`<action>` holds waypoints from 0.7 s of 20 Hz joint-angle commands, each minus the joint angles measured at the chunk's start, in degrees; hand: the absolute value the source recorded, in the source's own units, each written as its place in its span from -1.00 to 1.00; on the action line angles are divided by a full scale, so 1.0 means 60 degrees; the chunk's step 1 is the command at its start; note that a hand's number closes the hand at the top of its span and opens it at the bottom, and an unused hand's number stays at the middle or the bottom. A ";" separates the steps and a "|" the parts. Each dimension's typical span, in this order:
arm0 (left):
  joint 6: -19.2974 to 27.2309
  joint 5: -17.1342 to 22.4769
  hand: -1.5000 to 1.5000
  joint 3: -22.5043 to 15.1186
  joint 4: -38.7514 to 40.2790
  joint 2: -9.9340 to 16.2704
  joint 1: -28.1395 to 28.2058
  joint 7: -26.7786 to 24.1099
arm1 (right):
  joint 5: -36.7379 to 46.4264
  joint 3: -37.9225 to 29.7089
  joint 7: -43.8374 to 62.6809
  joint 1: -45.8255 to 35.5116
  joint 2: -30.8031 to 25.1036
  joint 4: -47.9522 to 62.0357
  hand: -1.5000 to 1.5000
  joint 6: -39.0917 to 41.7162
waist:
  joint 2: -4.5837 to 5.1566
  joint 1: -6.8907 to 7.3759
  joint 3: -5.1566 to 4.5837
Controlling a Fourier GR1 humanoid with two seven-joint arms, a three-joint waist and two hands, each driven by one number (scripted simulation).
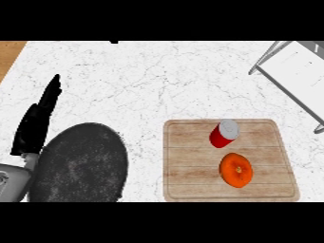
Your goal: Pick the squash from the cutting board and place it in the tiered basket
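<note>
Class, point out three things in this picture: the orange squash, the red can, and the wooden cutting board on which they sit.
squash (236, 169): head view, middle of its orange top.
red can (223, 134): head view, its red side wall.
cutting board (189, 161): head view, bare wood left of the squash.

A kitchen, seen from above. A white marble-patterned counter top (143, 85) holds a rectangular wooden cutting board (192, 180) at near right, a round dark speckled plate (80, 166) at near left, and a grey wire tiered basket (306, 76) at far right.
</note>
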 commanded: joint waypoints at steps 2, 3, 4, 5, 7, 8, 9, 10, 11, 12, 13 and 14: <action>0.0103 -0.0092 0.00 0.0036 0.0297 -0.0255 -0.0187 -0.0058 | 0.0488 0.0413 0.2758 -0.1310 0.0529 0.0608 -1.00 0.0943 | -0.0019 -0.0056 0.0006; 0.0005 -0.0138 0.00 0.0002 0.0163 -0.0100 -0.0143 0.0096 | 0.0409 0.0206 0.2764 -0.1573 0.0610 0.0826 -1.00 0.1155 | -0.0034 -0.0022 0.0013; -0.0033 -0.0093 0.00 0.0079 0.0179 -0.0040 -0.0119 0.0121 | 0.0484 0.0306 0.2768 -0.1565 0.0818 0.1032 -1.00 0.1206 | -0.0037 -0.0026 0.0010; -0.0100 0.0012 0.00 0.0217 0.0351 -0.0073 -0.0090 -0.0186 | 0.0568 0.0354 0.2772 -0.1588 0.0903 0.0874 -1.00 0.1467 | -0.0039 -0.0089 -0.0003; 0.0003 -0.0128 0.00 0.0127 0.0189 -0.0139 -0.0016 -0.0094 | 0.0612 0.0229 0.2776 -0.2019 0.1225 0.1344 -1.00 0.1695 | -0.0076 -0.0127 0.0015; 0.0204 -0.0216 0.00 0.0102 0.0231 -0.0261 0.0151 -0.0059 | 0.1006 0.0652 0.2777 -0.1788 0.1532 0.1344 -1.00 0.1628 | -0.0104 -0.0195 0.0015; 0.0079 -0.0071 0.00 0.0064 0.0017 -0.0316 0.0245 0.0028 | 0.1292 0.0637 0.2778 -0.1916 0.1801 0.1480 -1.00 0.1643 | -0.0115 -0.0176 0.0014; -0.0018 -0.0082 0.00 0.0141 -0.0060 -0.0120 0.0129 0.0167 | 0.1139 0.0431 0.2779 -0.2233 0.1890 0.1635 -1.00 0.2008 | -0.0098 -0.0119 0.0014; -0.0121 -0.0012 0.00 0.0356 0.0280 -0.0062 0.0049 -0.0112 | 0.1473 0.0641 0.2779 -0.2285 0.2067 0.1869 -1.00 0.2027 | -0.0103 -0.0237 0.0017; -0.0012 -0.0247 0.00 0.0173 -0.0005 0.0015 0.0016 0.0256 | 0.1574 0.0519 0.2780 -0.2399 0.2272 0.1818 -1.00 0.2261 | -0.0113 -0.0202 0.0016; -0.0316 0.0114 0.00 0.0410 -0.0041 0.0095 0.0229 0.0093 | 0.1651 0.0407 0.2780 -0.2514 0.2349 0.1991 -1.00 0.2383 | -0.0136 -0.0241 0.0026; -0.0236 -0.0048 0.00 0.0407 0.0417 -0.0008 0.0070 -0.0120 | 0.2042 0.0669 0.2780 -0.2466 0.2501 0.1945 -1.00 0.2567 | -0.0121 -0.0346 0.0017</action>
